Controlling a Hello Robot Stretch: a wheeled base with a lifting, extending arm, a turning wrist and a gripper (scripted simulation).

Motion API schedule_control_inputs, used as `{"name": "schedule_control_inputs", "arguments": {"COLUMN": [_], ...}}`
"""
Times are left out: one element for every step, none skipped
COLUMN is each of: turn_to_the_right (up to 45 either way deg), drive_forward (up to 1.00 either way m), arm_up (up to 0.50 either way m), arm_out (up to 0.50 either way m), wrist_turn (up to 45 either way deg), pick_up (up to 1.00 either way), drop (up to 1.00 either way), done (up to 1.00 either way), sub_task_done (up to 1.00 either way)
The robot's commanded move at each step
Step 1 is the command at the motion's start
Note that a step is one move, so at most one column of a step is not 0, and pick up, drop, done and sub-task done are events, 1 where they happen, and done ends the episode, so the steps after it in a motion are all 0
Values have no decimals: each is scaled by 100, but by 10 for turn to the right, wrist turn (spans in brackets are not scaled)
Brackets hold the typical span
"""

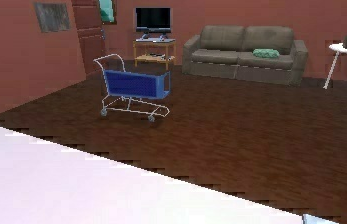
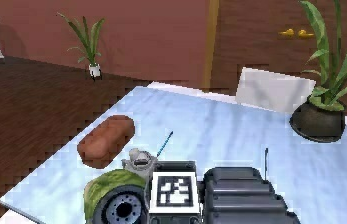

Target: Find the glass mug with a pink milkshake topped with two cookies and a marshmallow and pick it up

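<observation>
Grey-white cup (image 2: 139, 158) just beside the brown loaf (image 2: 106, 140) on the table (image 2: 216, 125): treat as the likely target though not visibly pink, square up before reaching, with the hand (image 2: 124, 205), low by a green lump (image 2: 102, 184), impossible to read for any hold.

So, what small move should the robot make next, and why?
Probably extend the arm slightly toward the small pale cup on the table: it stands near the arm's end, beside the brown loaf, and may be the mug.

The pale counter (image 2: 211, 125) carries a brown loaf (image 2: 106, 140) toward its left, a small grey cup-like thing (image 2: 139, 158) just beside it, and a dark potted plant (image 2: 318, 120) at the far right.
</observation>
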Motion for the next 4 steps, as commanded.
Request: {"name": "schedule_control_inputs", "arguments": {"turn_to_the_right": [0, 0, 0, 0], "drive_forward": [0, 0, 0, 0], "arm_up": [0, 0, 0, 0], "arm_out": [16, 0, 0, 0], "wrist_turn": [0, 450, 450, 450], "pick_up": [0, 0, 0, 0], "drop": [0, 0, 0, 0], "done": [0, 0, 0, 0], "sub_task_done": [0, 0, 0, 0]}}
